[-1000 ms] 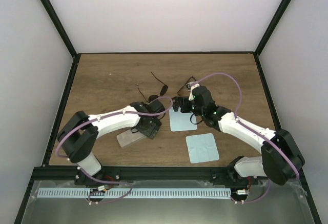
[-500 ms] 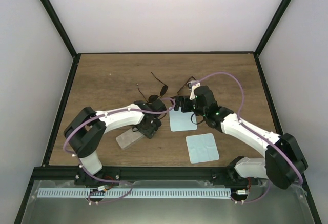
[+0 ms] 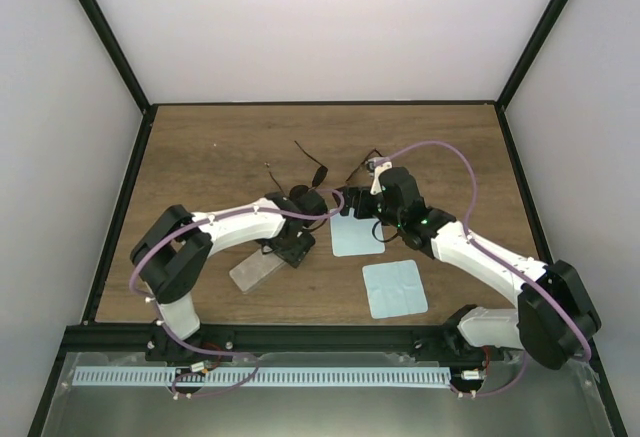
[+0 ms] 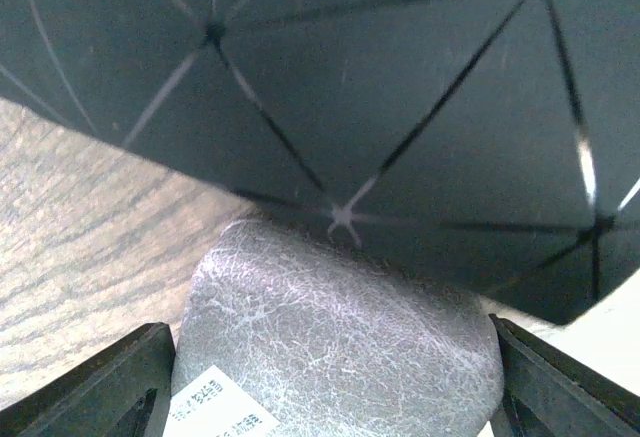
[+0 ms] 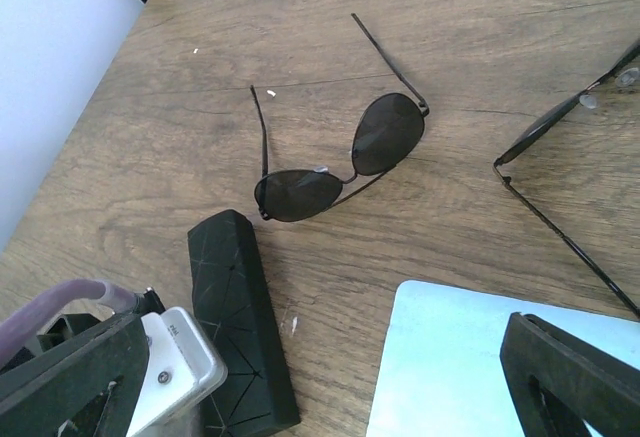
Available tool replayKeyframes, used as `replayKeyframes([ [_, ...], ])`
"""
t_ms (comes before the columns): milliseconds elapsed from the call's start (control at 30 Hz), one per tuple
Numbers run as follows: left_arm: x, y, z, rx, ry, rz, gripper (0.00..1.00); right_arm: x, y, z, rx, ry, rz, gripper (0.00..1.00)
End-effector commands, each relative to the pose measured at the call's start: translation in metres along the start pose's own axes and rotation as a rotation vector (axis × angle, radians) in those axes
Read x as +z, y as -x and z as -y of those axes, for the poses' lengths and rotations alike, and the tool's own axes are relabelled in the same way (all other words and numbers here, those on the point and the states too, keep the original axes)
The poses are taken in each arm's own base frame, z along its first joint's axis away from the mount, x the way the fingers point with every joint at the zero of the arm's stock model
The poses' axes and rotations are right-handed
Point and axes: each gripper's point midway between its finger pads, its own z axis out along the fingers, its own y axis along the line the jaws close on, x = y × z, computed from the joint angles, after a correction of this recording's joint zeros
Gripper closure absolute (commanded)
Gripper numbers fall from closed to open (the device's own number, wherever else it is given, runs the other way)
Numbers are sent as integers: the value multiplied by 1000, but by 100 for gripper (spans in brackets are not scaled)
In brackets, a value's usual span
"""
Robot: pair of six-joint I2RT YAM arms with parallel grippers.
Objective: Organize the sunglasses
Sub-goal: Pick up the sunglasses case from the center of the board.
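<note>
One pair of sunglasses (image 5: 340, 162) lies open on the wood, lenses down; it also shows in the top view (image 3: 312, 173). The second pair (image 5: 565, 152) lies to its right, partly cut off, and shows in the top view (image 3: 364, 165). My right gripper (image 5: 330, 397) is open and empty, low over the edge of a light blue cloth (image 5: 450, 357), short of both pairs. My left gripper (image 4: 335, 397) holds the end of a grey textured case (image 4: 335, 337) between its fingers, its black flap open.
The case's black flap (image 5: 240, 317) lies just below the first pair, beside my left wrist (image 5: 170, 357). A second light blue cloth (image 3: 395, 288) lies near the front right. The grey case (image 3: 256, 270) lies at the front left.
My left arm has swung its elbow to the right and the grey case has turned slightly with it. My right gripper has edged very slightly right.
</note>
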Motion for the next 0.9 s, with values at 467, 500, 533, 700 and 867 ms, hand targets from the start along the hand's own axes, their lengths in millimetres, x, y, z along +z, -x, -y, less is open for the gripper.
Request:
replayKeyframes([
  [467,-21,88,30,-85,-96,199,70,18,-13,12,16,-48,-47,0],
  [500,-19,96,36,-73,-111,202,70,18,-13,12,17,-47,-47,0],
  [533,-18,106,41,-69,-123,209,70,18,-13,11,16,-46,-47,0],
  [700,-3,142,56,-56,-133,225,71,16,-12,13,16,-60,-42,0],
  [867,-3,142,59,-56,-160,257,71,10,-6,18,13,-90,-10,0],
])
